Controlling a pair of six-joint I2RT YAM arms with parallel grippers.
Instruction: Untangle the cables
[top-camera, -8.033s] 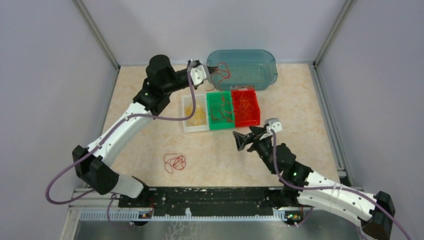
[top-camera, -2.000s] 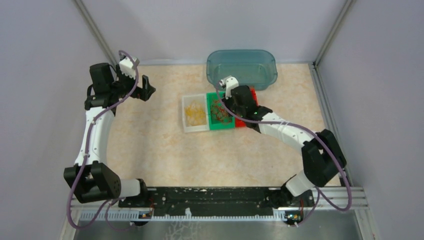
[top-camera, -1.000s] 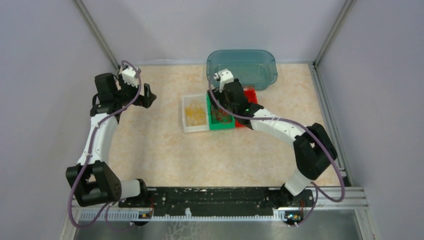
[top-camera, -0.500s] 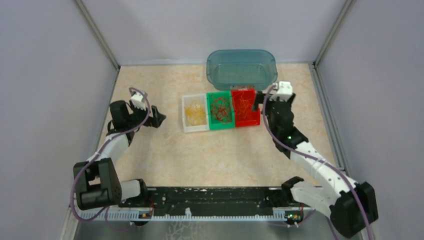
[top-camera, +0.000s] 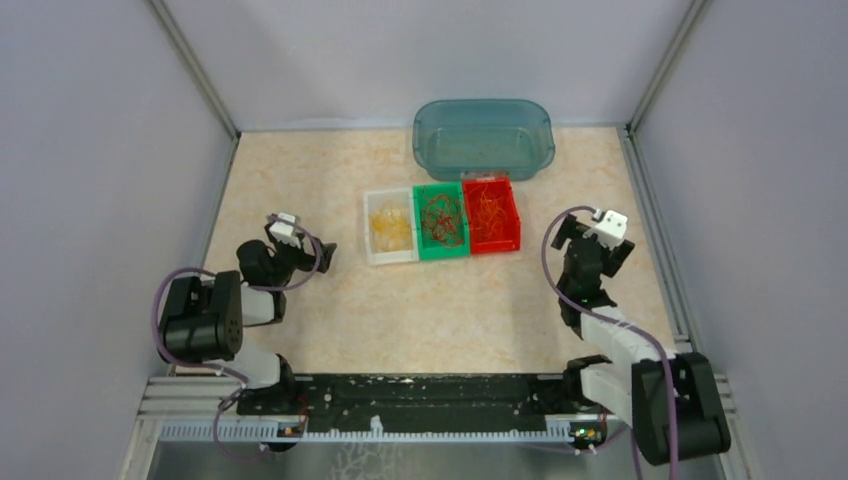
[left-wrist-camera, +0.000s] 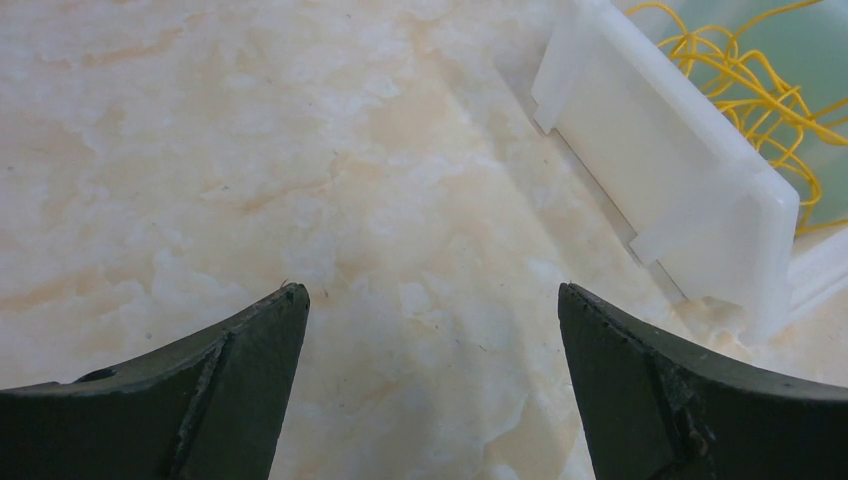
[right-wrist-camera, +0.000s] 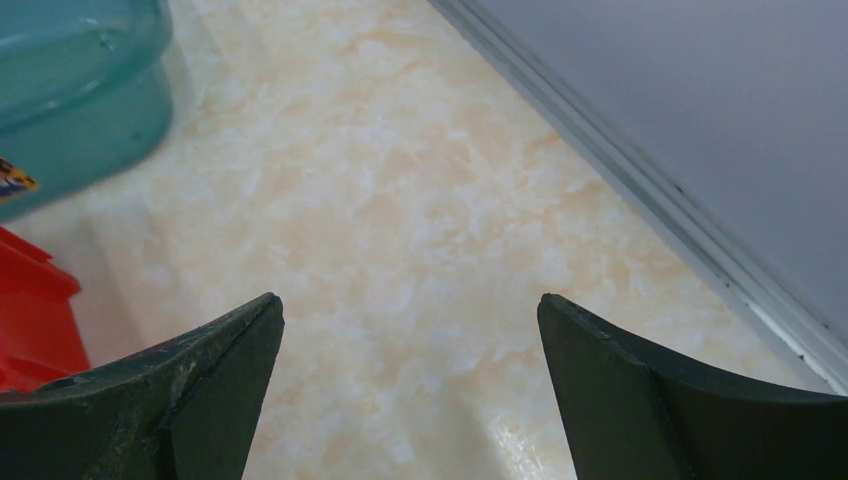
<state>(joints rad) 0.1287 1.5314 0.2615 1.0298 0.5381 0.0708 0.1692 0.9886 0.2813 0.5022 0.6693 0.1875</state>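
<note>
- Top external view: the thin, flexible cables (top-camera: 443, 222) lie sorted by colour in three small plastic bins mid-table. The yellow wires (top-camera: 390, 226) are in the white rectangular bin (top-camera: 371, 228), the dark red wires (top-camera: 436, 208) in the green bin (top-camera: 441, 255), and the orange wires (top-camera: 490, 207) in the red bin (top-camera: 492, 247).
- Translucent teal oval tub (top-camera: 483, 140) behind the bins: looks bare, though hair-thin strands could escape notice.
- Left gripper (left-wrist-camera: 430, 300): jaws spread wide with nothing between them. It sits low over the marbled beige tabletop (top-camera: 440, 310), left of the white bin.
- Right gripper (right-wrist-camera: 410, 305): jaws likewise wide and empty, right of the red bin.
- Judgement: sorting appears done, and the step in hand is parking the arms. To do it well, keep both fingers clear of the bin walls so no loop snags and gets dragged out.
</note>
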